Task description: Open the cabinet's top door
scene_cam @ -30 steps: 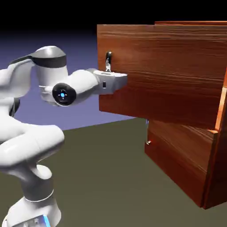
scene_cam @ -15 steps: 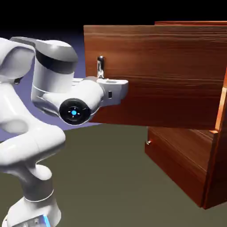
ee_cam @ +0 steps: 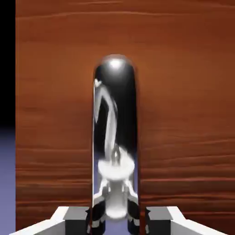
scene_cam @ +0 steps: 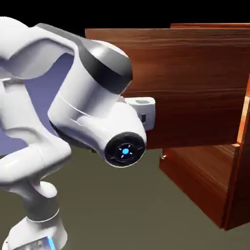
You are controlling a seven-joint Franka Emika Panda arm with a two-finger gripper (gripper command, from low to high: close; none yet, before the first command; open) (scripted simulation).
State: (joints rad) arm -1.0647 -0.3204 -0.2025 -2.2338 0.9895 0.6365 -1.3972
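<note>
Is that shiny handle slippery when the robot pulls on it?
Probably a bit: the handle looks like smooth, mirror-polished metal. It seems stiff, so it shouldn't bend. The gripper is clamped on both sides of it, which likely helps it pull the top door without sliding off.

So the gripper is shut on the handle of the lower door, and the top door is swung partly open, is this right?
Not quite. The gripper is shut on the long silver handle of the top door, not the lower one, as the hand view shows. The rest holds: in the exterior view the top door stands swung partly open from the cabinet.
</note>
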